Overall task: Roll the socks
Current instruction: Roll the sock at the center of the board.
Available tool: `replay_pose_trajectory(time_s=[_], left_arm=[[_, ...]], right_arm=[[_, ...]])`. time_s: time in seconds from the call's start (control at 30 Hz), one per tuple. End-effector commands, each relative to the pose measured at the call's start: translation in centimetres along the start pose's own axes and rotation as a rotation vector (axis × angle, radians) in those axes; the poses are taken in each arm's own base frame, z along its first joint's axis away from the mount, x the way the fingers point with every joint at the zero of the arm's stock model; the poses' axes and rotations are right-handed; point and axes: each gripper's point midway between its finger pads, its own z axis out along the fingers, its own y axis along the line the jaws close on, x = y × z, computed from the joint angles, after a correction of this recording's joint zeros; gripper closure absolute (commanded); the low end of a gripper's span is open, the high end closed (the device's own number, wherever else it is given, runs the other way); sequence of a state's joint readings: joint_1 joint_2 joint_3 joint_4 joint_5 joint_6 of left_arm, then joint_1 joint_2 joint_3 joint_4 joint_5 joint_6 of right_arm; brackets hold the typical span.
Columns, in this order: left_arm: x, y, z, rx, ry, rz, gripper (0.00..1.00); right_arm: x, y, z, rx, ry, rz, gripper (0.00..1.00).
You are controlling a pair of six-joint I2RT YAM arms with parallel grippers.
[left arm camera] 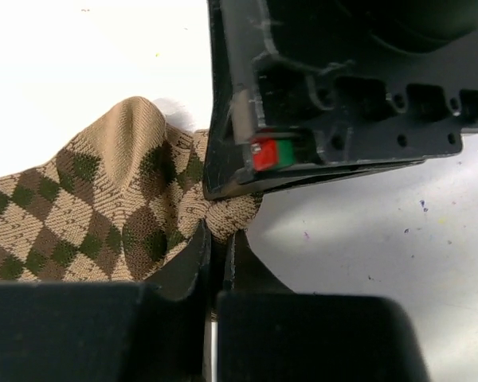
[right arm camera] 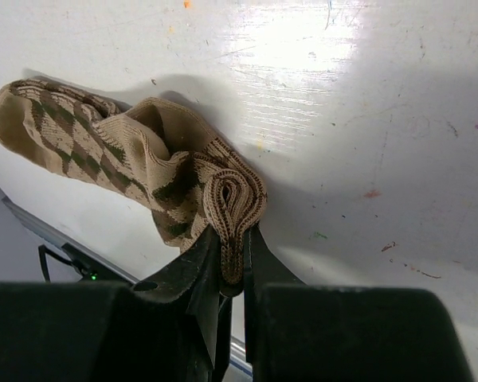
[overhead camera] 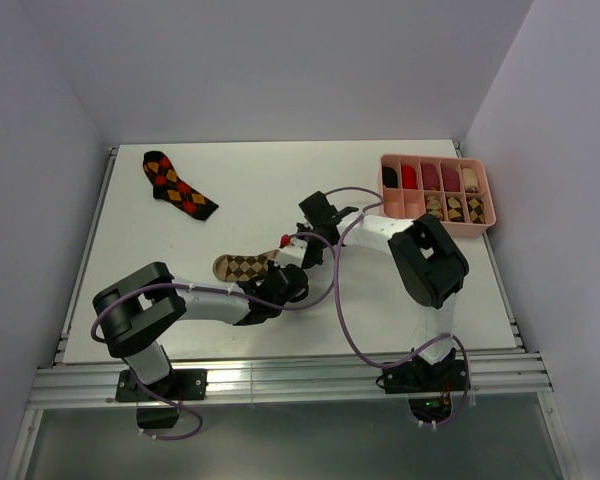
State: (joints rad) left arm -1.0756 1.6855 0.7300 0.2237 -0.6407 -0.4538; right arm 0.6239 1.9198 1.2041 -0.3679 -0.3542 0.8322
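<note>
1. The table is carrying everything. The tan sock is lying near its middle, between the two arms, and the black sock is lying flat at the far left, well apart.
2. The tray is sitting at the far right. Its far row is holding plain rolls running from black through red and pink to cream. Its near row is showing patterned rolls toward the right, too small to count.
3. The tan sock is behaving as light, limp knit, bunching and folding. It is probably best taken at the cuff edge and held taut, or the roll is going to slacken.
4. The right gripper is clamping, nearly closed, on the curled cuff.
5. The left gripper is pinching tight on a fold of the same sock, just beside the right one.
</note>
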Motion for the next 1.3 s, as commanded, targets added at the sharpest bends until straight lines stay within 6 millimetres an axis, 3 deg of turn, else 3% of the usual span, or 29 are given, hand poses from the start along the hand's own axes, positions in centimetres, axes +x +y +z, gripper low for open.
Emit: replay_pose_trajectory(time_s=[0.0, 0.07, 0.17, 0.2, 0.27, 0.3, 0.33, 0.4, 0.63, 0.9, 1.27], left_arm=[[5.6, 0.9, -0.1, 0.012, 0.184, 0.002, 0.99], [5.2, 0.8, -0.2, 0.033, 0.183, -0.042, 0.99], [4.3, 1.1, -0.5, 0.096, 0.191, -0.153, 0.99], [4.5, 1.3, -0.7, 0.117, 0.206, -0.193, 0.99], [3.7, 0.8, -1.4, 0.199, 0.219, -0.272, 0.99], [3.6, 1.7, -1.3, 0.202, 0.218, -0.319, 1.00], [2.9, 1.0, -2.0, 0.266, 0.222, -0.366, 0.99], [2.4, 1.9, -2.0, 0.287, 0.221, -0.452, 0.99], [2.3, 2.4, -2.4, 0.418, 0.260, -0.676, 0.99], [2.4, 3.8, -2.0, 0.465, 0.293, -0.874, 0.99], [3.5, 4.7, -1.4, 0.459, 0.348, -0.946, 0.99]], right_arm=[[0.6, 0.2, -0.6, -0.030, 0.029, 0.014, 0.92], [0.2, 0.9, -1.2, -0.073, 0.019, 0.015, 0.86], [-1.1, 3.0, -2.9, -0.178, -0.061, -0.011, 0.68], [-1.4, 3.3, -3.2, -0.194, -0.079, -0.005, 0.58], [-1.9, 3.5, -3.7, -0.208, -0.111, 0.004, 0.51], [-2.2, 3.7, -4.2, -0.231, -0.137, 0.012, 0.45], [-2.3, 3.9, -4.4, -0.246, -0.151, 0.015, 0.43], [-2.4, 4.1, -4.8, -0.280, -0.185, 0.023, 0.38], [-1.8, 4.2, -3.8, -0.349, -0.179, -0.023, 0.36], [-0.9, 3.4, -1.3, -0.363, -0.151, -0.067, 0.32], [0.5, 3.4, 1.6, -0.442, -0.089, -0.095, 0.34]])
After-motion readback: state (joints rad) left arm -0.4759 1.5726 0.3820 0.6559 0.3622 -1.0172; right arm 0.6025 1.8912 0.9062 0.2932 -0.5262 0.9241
